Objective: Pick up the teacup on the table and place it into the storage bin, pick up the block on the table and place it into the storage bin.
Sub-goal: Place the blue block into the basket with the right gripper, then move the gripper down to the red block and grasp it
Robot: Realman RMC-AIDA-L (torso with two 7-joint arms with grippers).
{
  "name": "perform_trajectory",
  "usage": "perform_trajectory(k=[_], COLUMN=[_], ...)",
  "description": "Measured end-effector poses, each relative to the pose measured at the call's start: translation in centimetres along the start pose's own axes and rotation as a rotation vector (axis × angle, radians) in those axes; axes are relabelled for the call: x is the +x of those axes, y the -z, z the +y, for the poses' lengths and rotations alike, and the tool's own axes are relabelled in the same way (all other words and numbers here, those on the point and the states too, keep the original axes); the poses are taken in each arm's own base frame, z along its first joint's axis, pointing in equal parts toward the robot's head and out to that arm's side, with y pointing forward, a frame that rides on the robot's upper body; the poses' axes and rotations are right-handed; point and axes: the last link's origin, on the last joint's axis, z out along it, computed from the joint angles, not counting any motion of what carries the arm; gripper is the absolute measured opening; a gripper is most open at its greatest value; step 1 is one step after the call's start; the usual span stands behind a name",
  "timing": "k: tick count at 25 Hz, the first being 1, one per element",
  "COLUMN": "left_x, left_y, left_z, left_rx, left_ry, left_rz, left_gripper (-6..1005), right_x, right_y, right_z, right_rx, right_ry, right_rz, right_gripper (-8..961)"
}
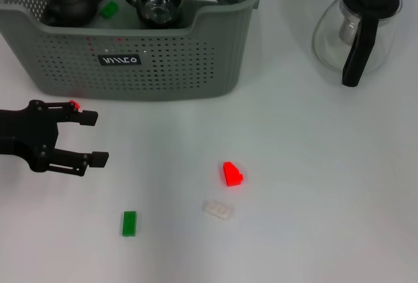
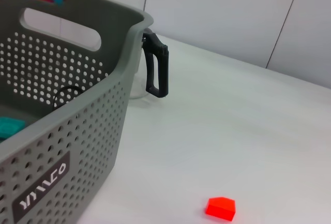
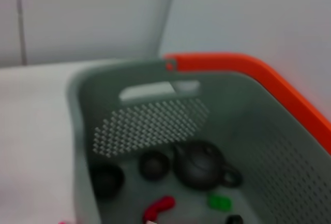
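Glass teacup (image 1: 157,0) already lodged in grey-green perforated plastic storage bin (image 1: 163,67). Left tool (image 1: 91,139) held released (empty) over white desk (image 1: 313,185), probably for red wedge block (image 1: 232,174). Right tool unseen.

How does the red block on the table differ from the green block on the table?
The red block is a chunky wedge shape; the green block is a flat, long rectangle. The red block lies near the table's middle, while the green block lies further toward the robot's left, nearer the open left tool. Both rest on the white table, outside the storage bin.
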Motion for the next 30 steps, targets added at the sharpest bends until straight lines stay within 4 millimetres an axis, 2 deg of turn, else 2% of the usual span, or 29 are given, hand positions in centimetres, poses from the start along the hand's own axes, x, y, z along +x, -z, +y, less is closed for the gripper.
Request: perform_trajectory(k=[4, 7, 10, 15, 18, 21, 24, 30], left_x=[0.0, 0.1, 0.3, 0.4, 0.4, 0.4, 0.4, 0.4], left_y=[0.1, 0.1, 0.1, 0.1, 0.1, 0.2, 0.2, 0.2], left_z=[0.0, -0.1, -0.2, -0.2, -0.2, -0.3, -0.3, -0.3], left_rx=[0.001, 0.004, 0.003, 0.001, 0.003, 0.005, 0.005, 0.005], left_ry=[0.000, -0.005, -0.010, -0.013, -0.013, -0.013, -0.015, -0.017], left_rz=[-0.001, -0.001, -0.002, -0.004, -0.004, -0.006, -0.006, -0.006], left_gripper=[885, 885, 886, 886, 886, 886, 886, 886], right_x=[0.5, 0.5, 0.5, 1.8, 3.7, 6.0, 8.6, 12.7], right_y=[-0.1, 0.5, 2.2, 6.4, 8.8, 9.9, 9.3, 5.3], right_z=[-0.4, -0.7, -0.4, 2.1, 3.9, 5.3, 6.6, 8.2], right_rx=[0.021, 0.027, 0.008, -0.120, -0.219, -0.318, -0.396, -0.450], right_ry=[-0.005, -0.017, -0.019, -0.011, -0.012, -0.051, -0.103, -0.131], right_rz=[0.003, -0.012, -0.038, -0.053, -0.036, 0.032, 0.156, 0.390], right_gripper=[457, 605, 741, 929, 939, 944, 942, 937])
